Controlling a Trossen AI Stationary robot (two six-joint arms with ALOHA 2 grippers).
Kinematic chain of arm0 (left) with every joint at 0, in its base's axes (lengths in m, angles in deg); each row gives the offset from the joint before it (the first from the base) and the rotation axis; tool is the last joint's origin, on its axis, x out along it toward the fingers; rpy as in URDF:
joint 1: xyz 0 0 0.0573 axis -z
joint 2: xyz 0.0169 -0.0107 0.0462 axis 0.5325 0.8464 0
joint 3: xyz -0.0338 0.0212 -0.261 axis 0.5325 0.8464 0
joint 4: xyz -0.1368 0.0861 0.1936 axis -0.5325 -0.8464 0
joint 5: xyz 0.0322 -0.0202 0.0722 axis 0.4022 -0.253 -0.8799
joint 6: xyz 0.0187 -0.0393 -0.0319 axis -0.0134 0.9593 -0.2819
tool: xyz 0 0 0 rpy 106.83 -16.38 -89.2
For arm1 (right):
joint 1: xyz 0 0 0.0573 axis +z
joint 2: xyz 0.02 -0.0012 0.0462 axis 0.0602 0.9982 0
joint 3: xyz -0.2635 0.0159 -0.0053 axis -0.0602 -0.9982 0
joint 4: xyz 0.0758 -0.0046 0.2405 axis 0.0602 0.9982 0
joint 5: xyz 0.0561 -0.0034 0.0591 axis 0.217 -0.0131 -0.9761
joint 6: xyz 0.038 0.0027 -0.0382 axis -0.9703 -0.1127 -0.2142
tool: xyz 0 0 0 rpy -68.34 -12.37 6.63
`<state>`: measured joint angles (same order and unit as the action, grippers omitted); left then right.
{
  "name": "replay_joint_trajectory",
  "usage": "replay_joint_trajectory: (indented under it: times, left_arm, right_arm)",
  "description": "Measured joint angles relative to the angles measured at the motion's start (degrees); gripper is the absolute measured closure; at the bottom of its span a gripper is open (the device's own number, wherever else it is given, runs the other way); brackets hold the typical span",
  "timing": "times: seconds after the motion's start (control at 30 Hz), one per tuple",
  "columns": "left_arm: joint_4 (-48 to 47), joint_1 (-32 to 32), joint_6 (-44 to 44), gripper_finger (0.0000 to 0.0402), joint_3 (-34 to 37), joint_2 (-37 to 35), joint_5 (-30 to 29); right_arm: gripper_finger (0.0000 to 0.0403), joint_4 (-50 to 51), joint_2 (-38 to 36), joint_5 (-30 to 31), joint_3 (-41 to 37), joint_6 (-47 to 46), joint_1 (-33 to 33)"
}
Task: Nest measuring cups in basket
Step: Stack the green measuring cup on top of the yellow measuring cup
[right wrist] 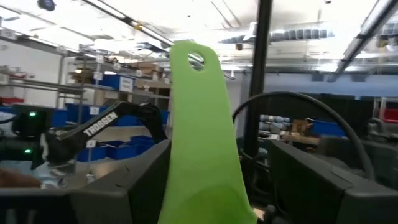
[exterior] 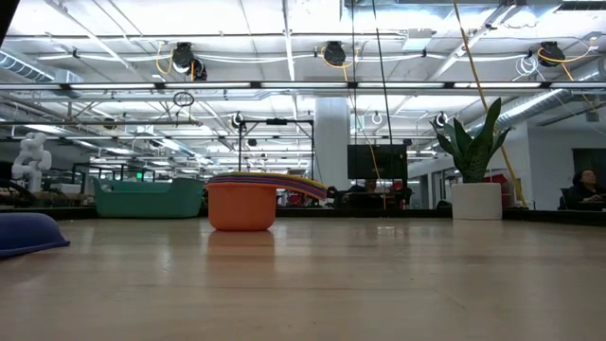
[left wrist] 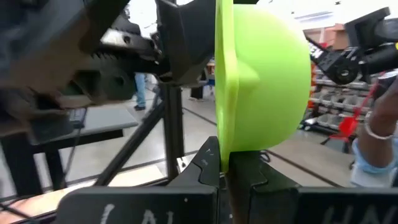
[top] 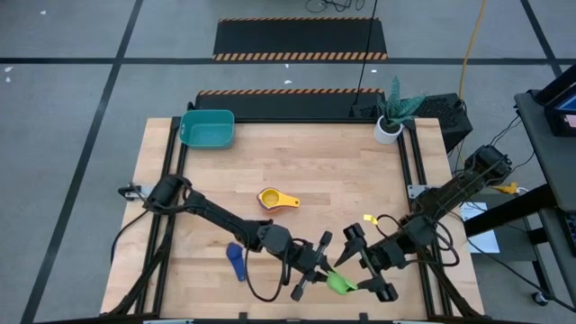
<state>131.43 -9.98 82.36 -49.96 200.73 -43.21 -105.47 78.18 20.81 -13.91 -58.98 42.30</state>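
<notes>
High view: a small green plastic measuring cup (top: 339, 283) was held aloft between both arms, near the table's (top: 342, 180) front edge.
Left gripper (top: 317, 265): clenched on the cup's rim, apparently for a handover.
Right gripper (top: 367, 263): jaws spread, handle between them, ungripped.
Room: teal plastic basket (top: 208, 128) sat well apart at the far-left corner; orange-yellow cup stack (top: 274, 199) and blue cup (top: 236, 262) lay between.

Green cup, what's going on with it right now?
The green cup is up between both arms at the near edge of the table, mid hand-off. The left end effector is shut on its rim, while the right end effector has its fingers spread on either side of the handle. An orange-and-yellow cup stack sits mid-table, a blue cup lies near the left arm, and the teal basket waits at the far left corner.
</notes>
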Motion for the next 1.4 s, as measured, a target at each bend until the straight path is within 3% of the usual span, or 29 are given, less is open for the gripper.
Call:
replay_joint_trajectory:
  times: [0.43, 0.67, 1.0, 1.4]
  left_arm:
    - [-19.5, 4.7, -6.5, 0.0395, -0.1, -8.8, -18.8]
    - [-30.3, 7.4, -7.0, 0.0395, -0.1, -12.4, -30.4]
    - [-45.2, 9.7, -5.0, 0.0395, -0.1, -15.3, -51.3]
    - [-63.4, 9.4, 2.7, 0.0392, -0.1, -16.3, -60.6]
  right_arm:
    - [0.0142, 3.0, -1.6, 7.9, 0.0, 2.9, 1.8]
    - [0.0142, 4.5, -1.7, 18.8, 0.0, 6.5, 3.6]
    - [0.0142, 15.0, -3.6, 40.3, 0.0, 7.5, 4.1]
    - [0.0142, 16.6, -3.8, 54.3, 0.0, 15.7, 6.6]
